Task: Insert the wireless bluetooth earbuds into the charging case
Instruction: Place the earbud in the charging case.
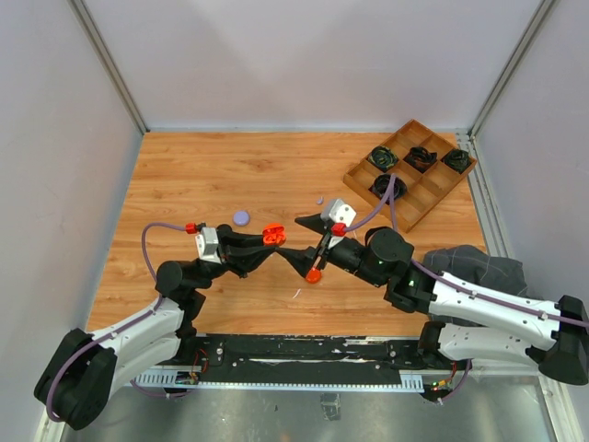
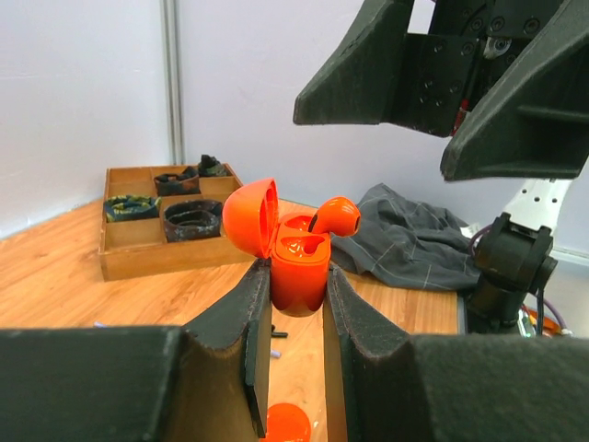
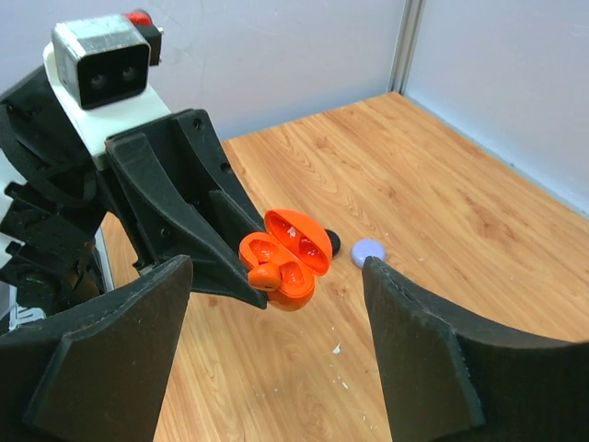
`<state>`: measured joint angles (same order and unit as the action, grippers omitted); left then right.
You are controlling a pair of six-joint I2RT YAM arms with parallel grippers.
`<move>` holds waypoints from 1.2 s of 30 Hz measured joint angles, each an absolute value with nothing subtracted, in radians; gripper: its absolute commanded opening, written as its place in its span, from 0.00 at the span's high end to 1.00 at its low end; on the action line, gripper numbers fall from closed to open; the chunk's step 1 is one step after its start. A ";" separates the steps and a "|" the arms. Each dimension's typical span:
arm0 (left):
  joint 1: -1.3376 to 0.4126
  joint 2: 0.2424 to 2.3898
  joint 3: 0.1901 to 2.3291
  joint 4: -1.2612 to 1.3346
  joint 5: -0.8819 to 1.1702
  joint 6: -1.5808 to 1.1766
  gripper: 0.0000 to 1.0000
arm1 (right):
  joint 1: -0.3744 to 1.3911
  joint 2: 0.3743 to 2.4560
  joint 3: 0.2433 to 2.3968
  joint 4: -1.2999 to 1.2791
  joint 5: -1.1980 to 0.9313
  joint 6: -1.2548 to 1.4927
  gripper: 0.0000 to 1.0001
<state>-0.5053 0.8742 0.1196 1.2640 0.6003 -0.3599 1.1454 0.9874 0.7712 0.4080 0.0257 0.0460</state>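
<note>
case (image 2: 299, 272): orange, lid (image 2: 250, 216) open, gripped upright in the closed left hand (image 2: 296, 285) above the bench (image 2: 55, 276). bud (image 2: 333, 216): orange, resting tilted on one well, seemingly not fully seated. right hand (image 3: 276, 265): wide open, empty, just by the case. hazards: a tilt or jolt may tip the bud out; a misaimed push may knock it off; shutting the lid now may jam it.
</note>
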 measured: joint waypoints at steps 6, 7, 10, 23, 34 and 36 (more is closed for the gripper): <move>-0.505 0.867 0.120 1.245 0.604 -0.355 1.00 | 1.145 1.026 0.775 0.380 0.045 0.046 0.23; -0.505 0.864 0.120 1.243 0.606 -0.355 1.00 | 1.145 1.030 0.775 0.375 0.052 0.046 0.23; -0.505 0.857 0.126 1.238 0.611 -0.353 1.00 | 1.145 1.034 0.775 0.364 0.072 0.044 0.24; -0.505 0.839 0.129 1.230 0.633 -0.348 1.00 | 1.145 1.005 0.775 0.326 0.167 0.006 0.29; -0.505 0.827 0.129 1.231 0.665 -0.347 1.00 | 1.119 0.991 0.775 0.263 0.186 -0.009 0.29; -0.505 0.825 0.129 1.225 0.663 -0.342 1.00 | 1.113 0.991 0.775 0.255 0.187 -0.009 0.29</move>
<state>-0.5049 0.8246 0.1291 1.2255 0.6632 -0.3420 1.1130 0.9913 0.7746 0.2550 0.1871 -0.0090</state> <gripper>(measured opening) 0.255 0.709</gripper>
